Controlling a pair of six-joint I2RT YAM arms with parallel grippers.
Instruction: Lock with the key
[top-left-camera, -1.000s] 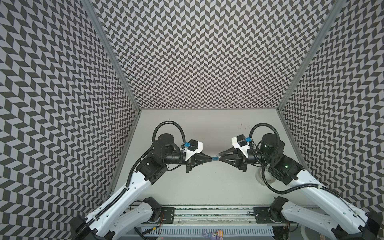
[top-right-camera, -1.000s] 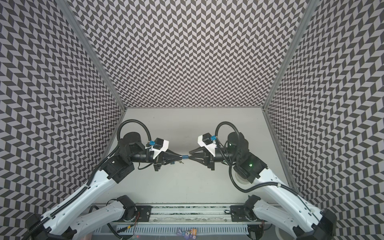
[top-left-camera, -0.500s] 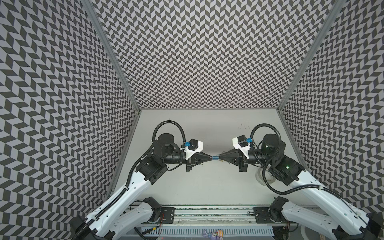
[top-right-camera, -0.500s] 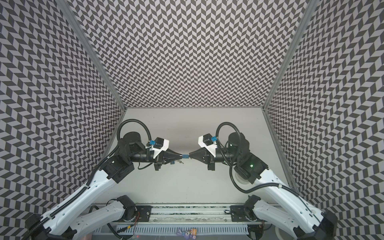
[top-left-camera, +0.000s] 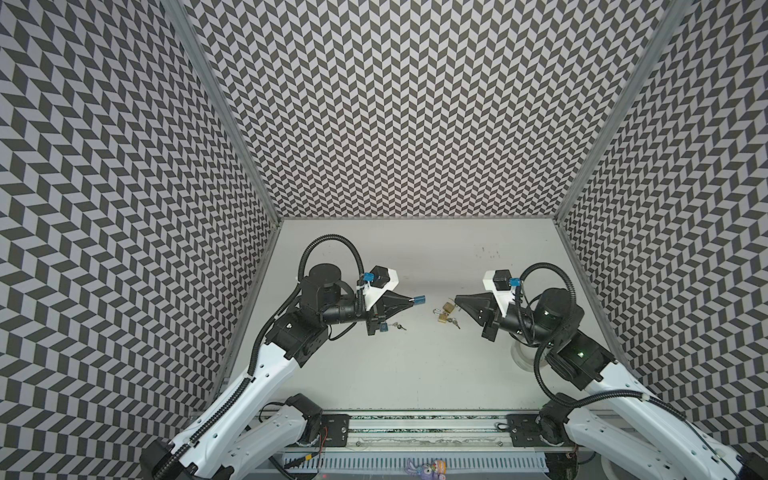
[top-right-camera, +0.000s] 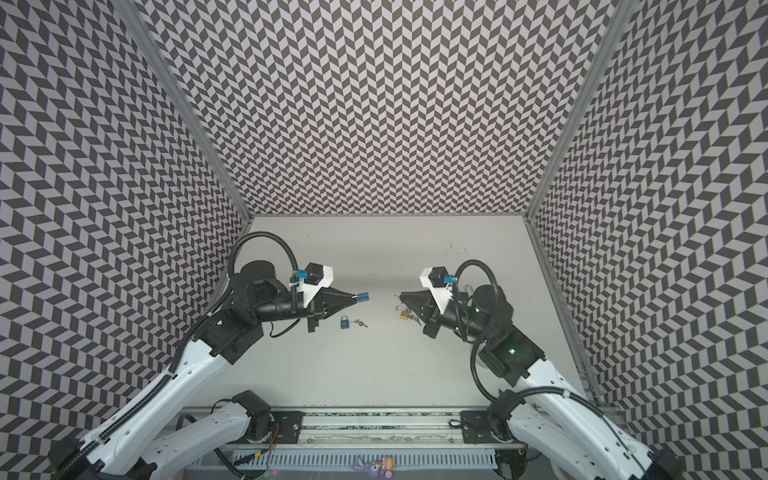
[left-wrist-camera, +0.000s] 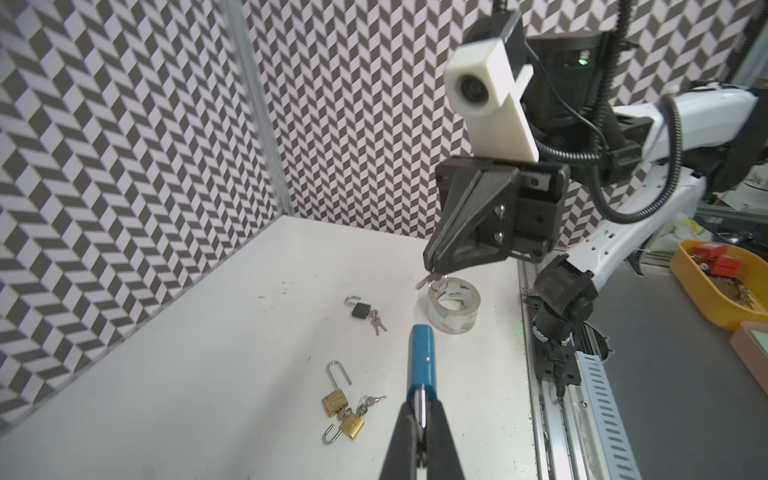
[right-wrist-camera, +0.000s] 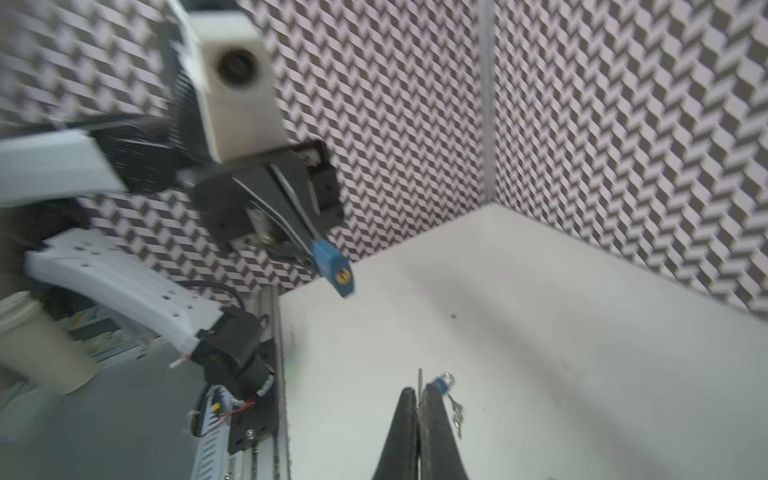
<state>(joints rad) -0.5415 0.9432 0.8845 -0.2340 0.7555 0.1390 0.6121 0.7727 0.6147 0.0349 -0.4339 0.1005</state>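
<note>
In both top views the left end effector (top-left-camera: 410, 302) is clamped on the blue padlock (top-left-camera: 420, 299) above the bench (top-left-camera: 415, 374). What the right end effector (top-left-camera: 457, 298) pinches is too small to tell. A second ago the tips met; now open bench lies between them. Left wrist view: the shackle (left-wrist-camera: 422, 409) is mostly hidden in the grip, and a key (left-wrist-camera: 427, 280) dangles from the right tip. Right wrist view, blurred: jaws together on a thin blade.

On the table (top-left-camera: 415, 374) one padlock (top-right-camera: 345, 322) lies left, a padlock cluster (top-left-camera: 447, 308), perhaps three, right, tape roll (left-wrist-camera: 451, 322) rightmost.
</note>
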